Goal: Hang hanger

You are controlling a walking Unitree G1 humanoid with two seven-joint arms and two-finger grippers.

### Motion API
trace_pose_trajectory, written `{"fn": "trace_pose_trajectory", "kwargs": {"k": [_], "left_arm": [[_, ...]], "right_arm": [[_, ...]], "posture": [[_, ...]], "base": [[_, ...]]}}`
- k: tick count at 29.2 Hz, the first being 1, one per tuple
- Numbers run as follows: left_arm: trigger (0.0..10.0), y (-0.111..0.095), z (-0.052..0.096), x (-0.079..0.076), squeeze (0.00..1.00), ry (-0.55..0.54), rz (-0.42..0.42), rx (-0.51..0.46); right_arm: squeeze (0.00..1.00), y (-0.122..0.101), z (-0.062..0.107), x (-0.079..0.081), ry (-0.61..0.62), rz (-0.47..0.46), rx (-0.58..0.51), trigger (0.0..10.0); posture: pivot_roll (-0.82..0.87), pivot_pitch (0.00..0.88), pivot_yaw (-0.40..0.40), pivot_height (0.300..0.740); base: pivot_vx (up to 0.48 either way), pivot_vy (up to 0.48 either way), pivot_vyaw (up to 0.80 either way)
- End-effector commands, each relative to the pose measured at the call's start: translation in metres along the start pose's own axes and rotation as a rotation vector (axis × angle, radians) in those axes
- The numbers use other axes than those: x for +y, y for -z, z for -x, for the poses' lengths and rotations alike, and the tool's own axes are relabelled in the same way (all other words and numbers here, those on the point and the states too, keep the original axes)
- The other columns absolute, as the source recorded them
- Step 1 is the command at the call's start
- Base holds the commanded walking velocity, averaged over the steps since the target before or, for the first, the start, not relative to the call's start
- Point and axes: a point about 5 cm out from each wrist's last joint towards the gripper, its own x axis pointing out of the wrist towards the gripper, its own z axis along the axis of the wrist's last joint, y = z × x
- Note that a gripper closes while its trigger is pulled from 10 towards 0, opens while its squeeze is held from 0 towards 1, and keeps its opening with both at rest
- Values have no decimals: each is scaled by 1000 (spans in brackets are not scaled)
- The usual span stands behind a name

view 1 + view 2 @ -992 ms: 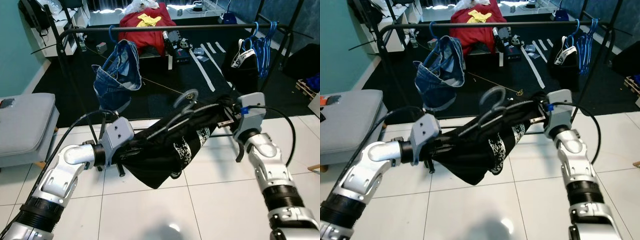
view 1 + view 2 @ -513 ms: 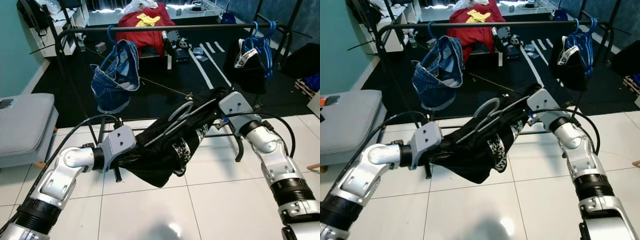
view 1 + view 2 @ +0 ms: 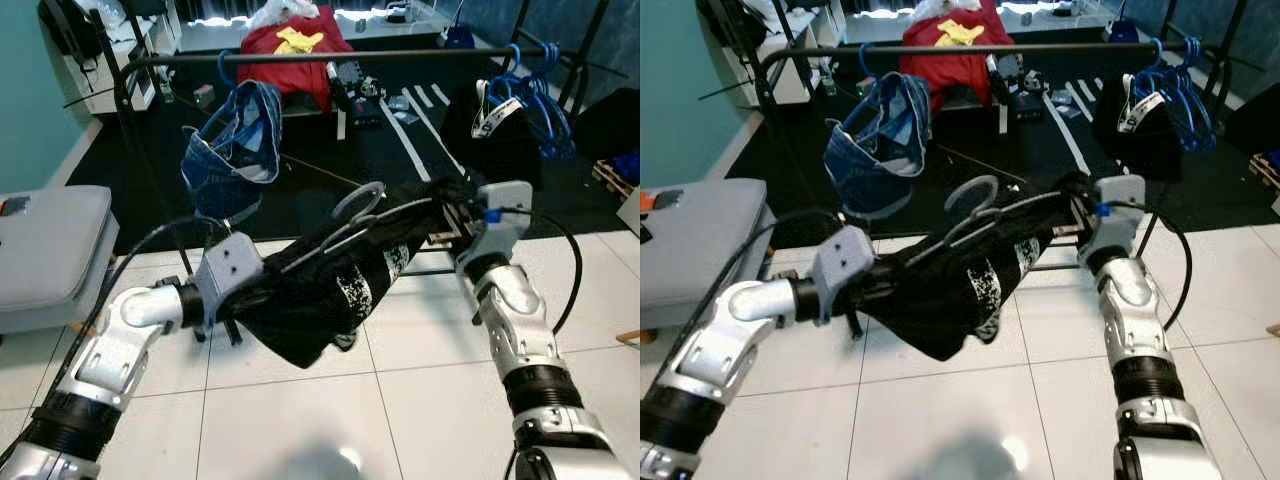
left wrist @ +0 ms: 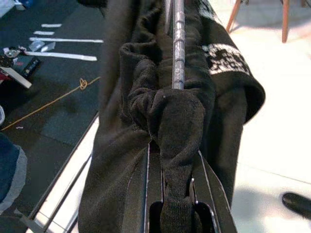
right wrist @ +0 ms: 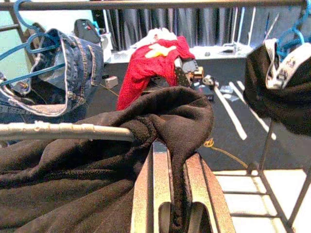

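Note:
A grey metal hanger (image 3: 358, 203) carries a black garment (image 3: 330, 290) with white print. I hold it aslant between both arms, below and in front of the black clothes rail (image 3: 380, 54). My left gripper (image 4: 177, 209) is shut on the bunched cloth over one hanger end, low on the left (image 3: 258, 298). My right gripper (image 5: 173, 204) is shut on the cloth-covered other end, higher on the right (image 3: 452, 214). The hanger's hook points up towards the rail, well short of it.
On the rail hang denim shorts (image 3: 236, 145) on a blue hanger at the left, and a black garment (image 3: 500, 125) with several blue hangers (image 3: 548, 95) at the right. A grey cushioned seat (image 3: 45, 250) stands at the left. Red clothing (image 3: 290, 45) and clutter lie beyond the rail.
The right gripper turned a little but hardly moved, and the hanger with its garment stayed roughly in place. The blue hangers at the right have swayed.

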Motion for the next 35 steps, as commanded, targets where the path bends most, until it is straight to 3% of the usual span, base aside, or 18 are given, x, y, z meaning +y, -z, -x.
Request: {"fn": "trace_pose_trajectory", "kwargs": {"k": [1,4,5,6,7,8,10,11,12,15,16,21,27,29,30,32,35], "left_arm": [[0,1,5,5,0,-29,21,-12],[0,2,7,6,0,-32,23,-13],[0,2,7,6,0,-34,25,-13],[0,2,7,6,0,-34,25,-13],[0,1,7,6,0,-34,26,-14],[0,1,7,7,0,-36,29,-17],[0,0,7,7,0,-38,32,-21],[0,0,6,7,0,-42,36,-26],[0,-1,6,8,0,-46,41,-30],[0,-1,6,8,0,-46,41,-30],[0,-1,5,8,0,-48,43,-32],[0,0,6,9,0,-55,54,-31],[0,0,6,9,0,-57,56,-31],[0,-2,6,10,0,-56,62,-41],[0,-2,6,10,0,-56,62,-41],[0,-3,6,10,0,-53,65,-48],[0,-3,5,10,0,-51,66,-50]], "right_arm": [[0,10,8,-3,35,-43,22,10000],[0,12,10,-2,29,-50,24,10000],[243,13,11,0,22,-55,25,10000],[243,13,11,0,22,-55,25,10000],[973,13,12,1,15,-63,23,10000],[1000,13,12,1,8,-65,22,10000],[1000,12,11,2,6,-59,23,10000],[824,11,11,1,11,-52,21,10000],[94,10,10,0,20,-45,16,10000],[94,10,10,0,20,-45,16,10000],[0,9,9,0,29,-41,8,10000],[0,1,10,3,35,-95,-67,10000],[0,5,12,4,44,-133,-59,10000],[0,18,15,3,84,-276,10,10000],[0,18,15,3,84,-276,10,10000],[0,22,15,0,109,-373,23,10000],[0,21,14,-3,118,-412,22,10000]], "posture": [[59,81,45,740],[60,82,46,740],[60,82,47,740],[60,82,47,740],[60,81,48,740],[59,82,48,740],[59,82,48,740],[58,85,47,740],[58,85,47,740],[58,85,47,740],[58,86,46,740],[60,92,46,740],[61,92,47,740],[62,93,48,740],[62,93,48,740],[62,93,49,740],[62,93,48,740]], "base": [[0,0,0],[0,0,0],[0,0,0],[0,0,0],[0,0,0],[0,0,0],[0,0,0],[0,0,0],[0,0,0],[0,0,0],[0,0,0],[0,0,0],[0,0,0],[0,0,0],[0,0,0],[0,0,0],[0,0,0]]}}
